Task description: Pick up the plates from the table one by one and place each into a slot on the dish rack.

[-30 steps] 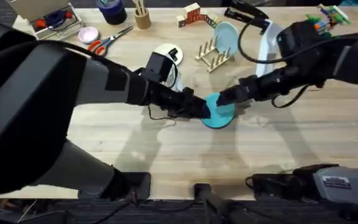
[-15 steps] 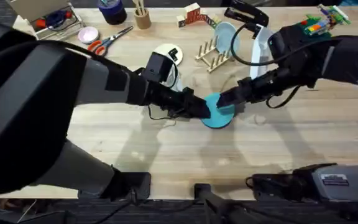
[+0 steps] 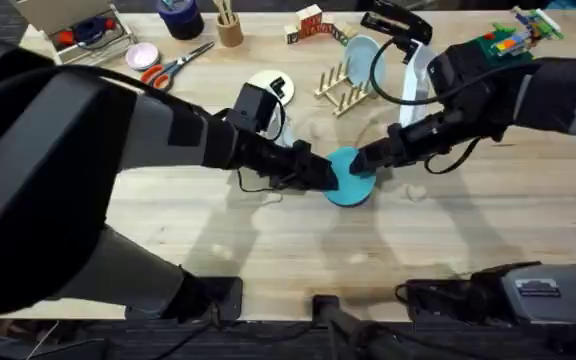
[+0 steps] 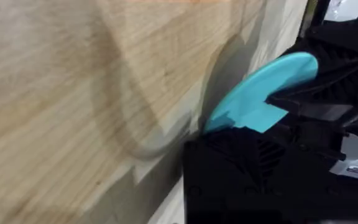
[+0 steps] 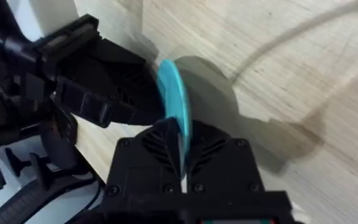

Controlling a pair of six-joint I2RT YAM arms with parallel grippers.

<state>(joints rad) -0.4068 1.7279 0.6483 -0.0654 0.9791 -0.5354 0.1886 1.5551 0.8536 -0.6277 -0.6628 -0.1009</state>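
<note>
Turquoise plate [image 3: 349, 178], overhead: mid-table [image 3: 268, 230], between the two pincers. Left gripper [image 3: 324, 176] meets its near-left edge, right gripper [image 3: 361, 164] its far-right edge. Dish rack [image 3: 345, 88] well beyond the right gripper, a pale light-blue plate [image 3: 365, 56] standing in its pegs. Cream plate [image 3: 271, 88] beyond the left gripper, flat on the table.

Left wrist view: turquoise plate [image 4: 260, 93] tilted up off the wood, its edge running into the left gripper [image 4: 253, 140]; whether those fingers are clamped, cannot tell.

Right wrist view: plate [image 5: 174, 99] edge-on, seated between the right gripper's [image 5: 182, 146] two fingers, clenched on it.
</note>
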